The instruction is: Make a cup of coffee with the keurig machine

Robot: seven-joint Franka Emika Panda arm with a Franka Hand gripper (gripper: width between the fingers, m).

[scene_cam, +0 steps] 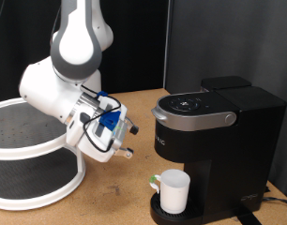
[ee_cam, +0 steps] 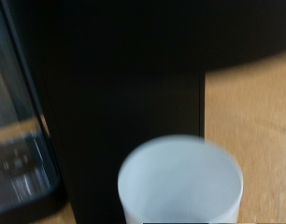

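The keurig machine [scene_cam: 214, 127] stands at the exterior view's right, matte black, with its grey lid handle down and a silver-rimmed button panel on top. The cup [scene_cam: 173, 190], a white mug with a green patch on its handle, stands upright on the machine's round drip tray [scene_cam: 162, 211] under the spout. My gripper [scene_cam: 130, 143] hangs in the air to the left of the machine, above the table, pointing towards it. Its fingers stand apart with nothing between them. In the wrist view the cup [ee_cam: 180, 182] shows in front of the machine's black body [ee_cam: 115, 84]. The fingers do not show there.
A white round two-tier rack [scene_cam: 31, 159] stands at the exterior view's left, close behind the arm. The wooden table top [scene_cam: 125, 192] lies between the rack and the machine. A dark curtain hangs behind.
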